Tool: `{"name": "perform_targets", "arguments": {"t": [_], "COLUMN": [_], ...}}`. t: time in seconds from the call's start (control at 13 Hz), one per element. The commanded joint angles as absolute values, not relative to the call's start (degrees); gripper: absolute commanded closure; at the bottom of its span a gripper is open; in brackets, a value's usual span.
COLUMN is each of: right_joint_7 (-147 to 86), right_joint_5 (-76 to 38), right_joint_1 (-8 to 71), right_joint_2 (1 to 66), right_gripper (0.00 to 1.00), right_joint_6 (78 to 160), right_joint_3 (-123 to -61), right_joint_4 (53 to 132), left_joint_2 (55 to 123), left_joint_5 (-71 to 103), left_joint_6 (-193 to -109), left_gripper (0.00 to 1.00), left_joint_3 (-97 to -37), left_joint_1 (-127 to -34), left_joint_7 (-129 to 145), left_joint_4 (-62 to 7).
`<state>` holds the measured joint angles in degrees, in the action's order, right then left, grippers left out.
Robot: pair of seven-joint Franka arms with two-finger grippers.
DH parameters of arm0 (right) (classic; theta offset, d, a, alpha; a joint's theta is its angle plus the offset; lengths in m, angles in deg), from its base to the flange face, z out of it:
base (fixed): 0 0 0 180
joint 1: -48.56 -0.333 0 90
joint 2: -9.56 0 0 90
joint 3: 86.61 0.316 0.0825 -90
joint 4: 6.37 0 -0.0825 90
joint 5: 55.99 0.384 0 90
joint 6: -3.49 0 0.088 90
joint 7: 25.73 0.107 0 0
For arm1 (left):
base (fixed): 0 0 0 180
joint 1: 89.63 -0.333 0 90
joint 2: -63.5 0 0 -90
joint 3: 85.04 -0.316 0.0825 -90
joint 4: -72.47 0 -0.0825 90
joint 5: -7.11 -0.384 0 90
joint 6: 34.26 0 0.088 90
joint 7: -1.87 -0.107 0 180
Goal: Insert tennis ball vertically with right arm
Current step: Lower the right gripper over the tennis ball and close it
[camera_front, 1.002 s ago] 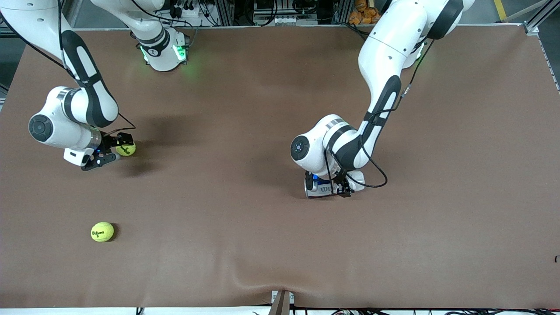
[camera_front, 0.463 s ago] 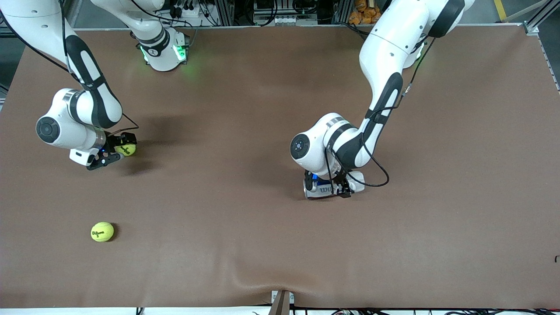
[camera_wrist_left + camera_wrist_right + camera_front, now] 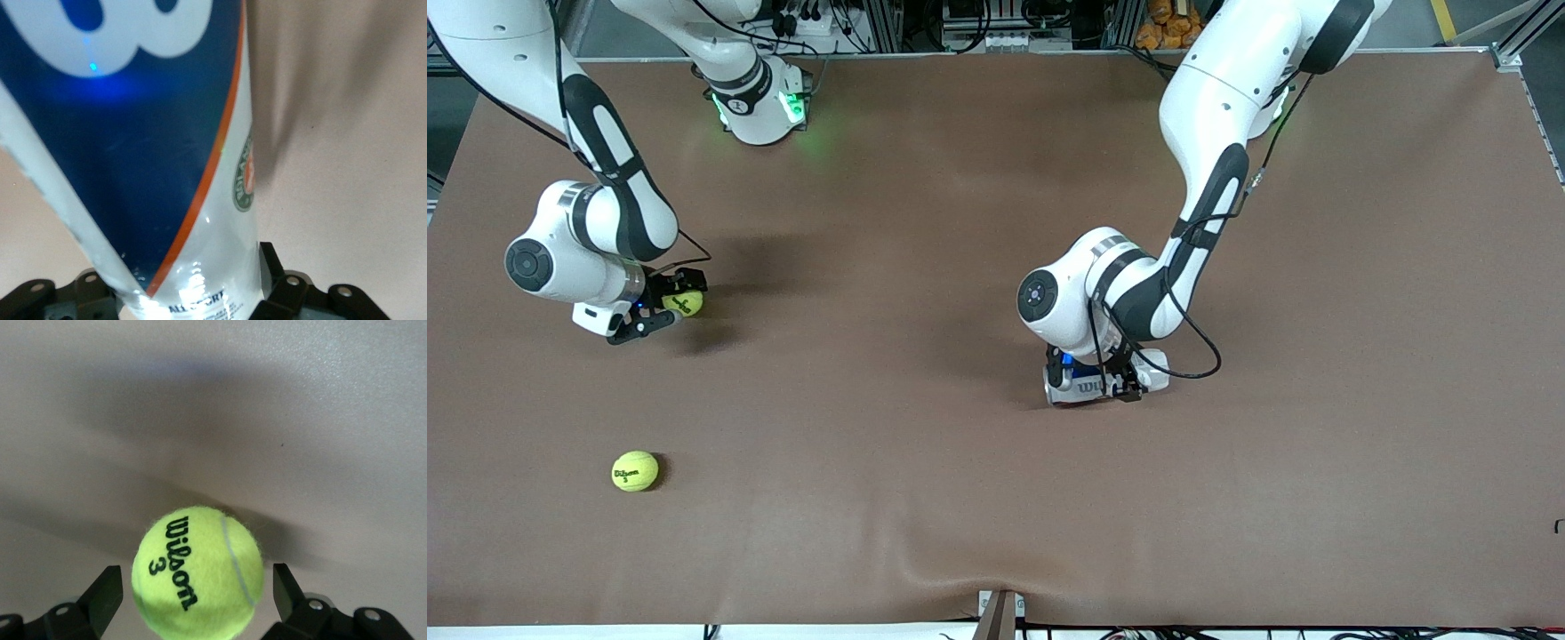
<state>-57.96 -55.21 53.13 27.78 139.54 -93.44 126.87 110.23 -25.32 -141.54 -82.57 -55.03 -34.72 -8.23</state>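
A yellow-green Wilson tennis ball (image 3: 685,304) lies on the brown table near the right arm's end. My right gripper (image 3: 670,303) is low at the table, open, with one black finger on each side of the ball. In the right wrist view the ball (image 3: 197,573) sits between the fingers (image 3: 107,593) with a gap on both sides. My left gripper (image 3: 1124,382) is shut on a blue and white ball can (image 3: 1083,386) lying on the table mid-table. The can (image 3: 167,153) fills the left wrist view, clamped at the gripper (image 3: 183,297).
A second yellow tennis ball (image 3: 634,470) lies on the table nearer to the front camera than the first ball. The brown mat (image 3: 1360,400) has a wrinkle at its front edge. The arm bases stand along the back edge.
My right arm has shifted a little toward the ball, bringing the open fingers further around it. The ball, the can and the left arm have stayed put.
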Motion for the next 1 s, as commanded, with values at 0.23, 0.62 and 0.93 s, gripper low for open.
{"name": "perform_targets", "arguments": {"t": [0.23, 0.62, 0.93], "right_joint_7": [-59.8, -59.8, -59.8], "right_joint_5": [-55.0, -55.0, -54.9], "right_joint_1": [54.2, 53.7, 53.7], "right_joint_2": [27.3, 27.7, 27.7], "right_gripper": [0.0, 0.0, 0.0], "right_joint_6": [142.3, 143.5, 143.4], "right_joint_3": [-92.7, -92.7, -92.6], "right_joint_4": [128.4, 128.2, 128.3], "left_joint_2": [108.1, 108.1, 108.1], "left_joint_5": [-24.2, -23.1, -16.4], "left_joint_6": [-141.4, -141.4, -143.8], "left_gripper": [0.2, 0.19, 0.21], "left_joint_3": [-82.5, -82.1, -81.7], "left_joint_1": [-55.2, -55.0, -54.6], "left_joint_7": [-35.7, -35.4, -35.0], "left_joint_4": [-8.7, -6.6, -3.5]}}
